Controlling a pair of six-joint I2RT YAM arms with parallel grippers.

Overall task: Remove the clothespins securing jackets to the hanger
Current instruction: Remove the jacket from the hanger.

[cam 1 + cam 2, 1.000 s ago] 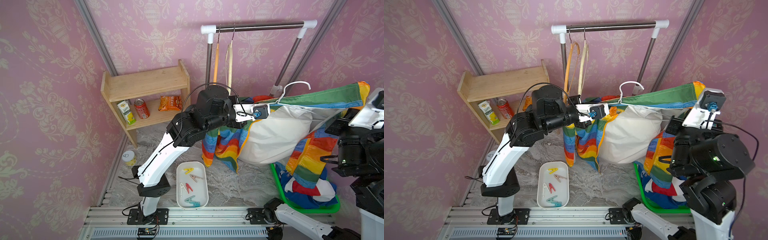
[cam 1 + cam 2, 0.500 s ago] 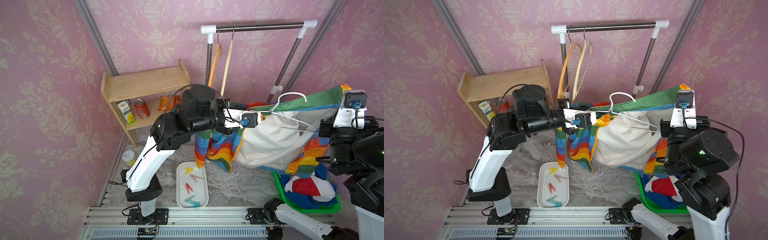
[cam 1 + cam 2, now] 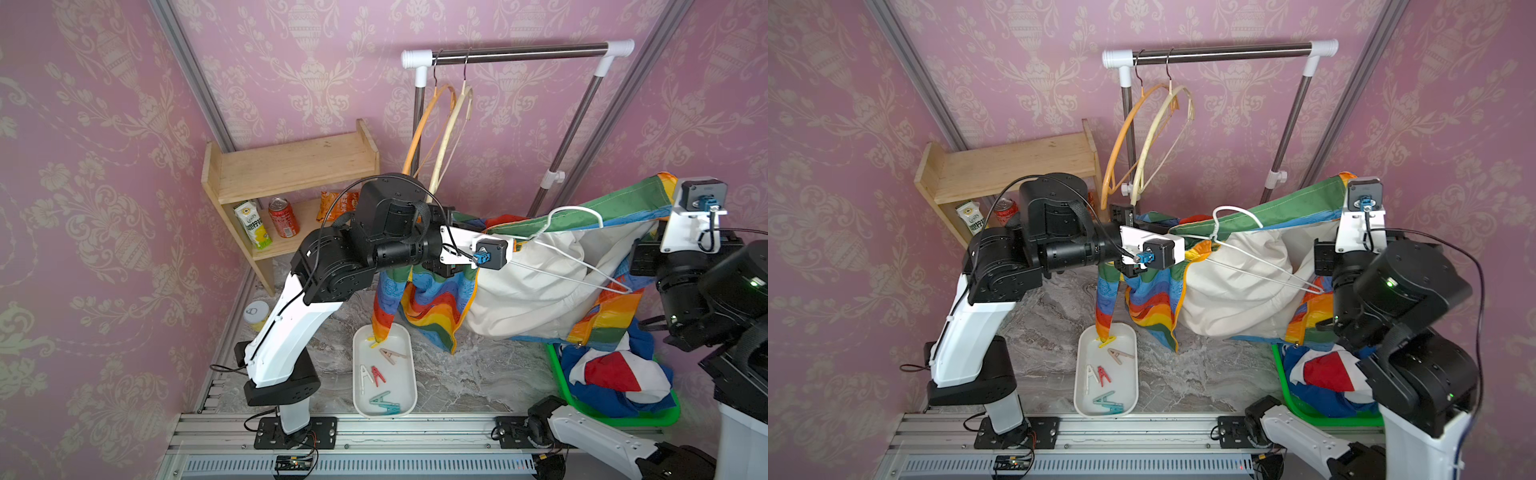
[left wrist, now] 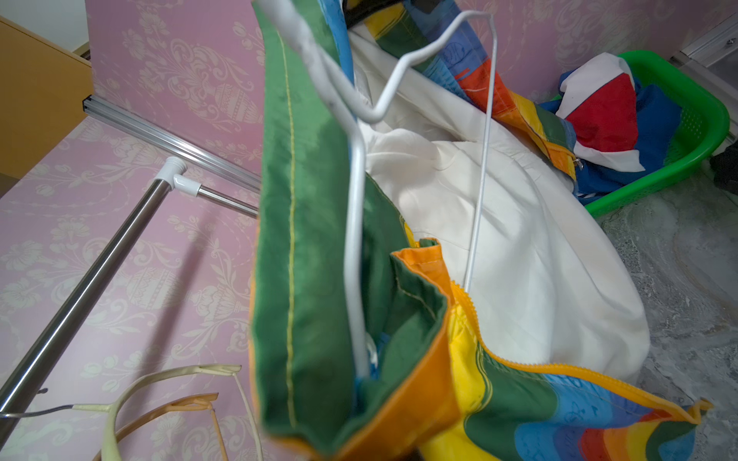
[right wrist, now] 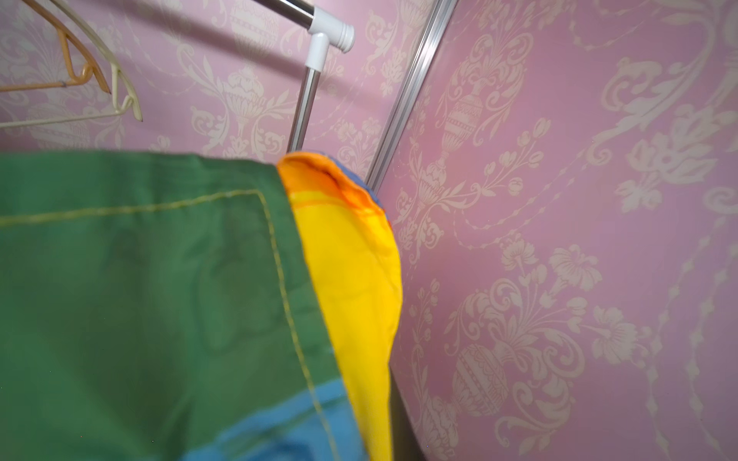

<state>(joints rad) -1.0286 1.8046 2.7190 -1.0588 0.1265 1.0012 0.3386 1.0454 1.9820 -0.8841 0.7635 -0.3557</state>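
Five clothespins (image 3: 377, 375) lie in a white tray (image 3: 409, 399) on the marble floor between the arm bases: yellow at the far end, then beige, white beside red, and teal nearest the rail. The rainbow jacket (image 3: 432, 299) is stretched in the air above, its green band taut between the two arms, white lining sagging below. One sleeve hangs down to the tray's far end, right at the yellow pin. A white wire hanger (image 4: 355, 239) sits inside the jacket, its hook poking up over the green band.

The left gripper (image 3: 1133, 272) is clamped on the jacket's collar end. The right gripper (image 3: 1323, 259) is pinched on the opposite end.

The blue, red and white jacket (image 3: 615, 374) lies crumpled in a green basket (image 4: 699, 135) under the right arm. Behind, two empty hangers, orange (image 3: 428, 120) and cream (image 3: 449, 133), hang on the steel rack (image 3: 519, 50). A wooden shelf (image 3: 291, 170) holds a carton (image 3: 252, 224), a red can (image 3: 284, 217) and an orange snack bag (image 3: 338, 203); their print is too small to read
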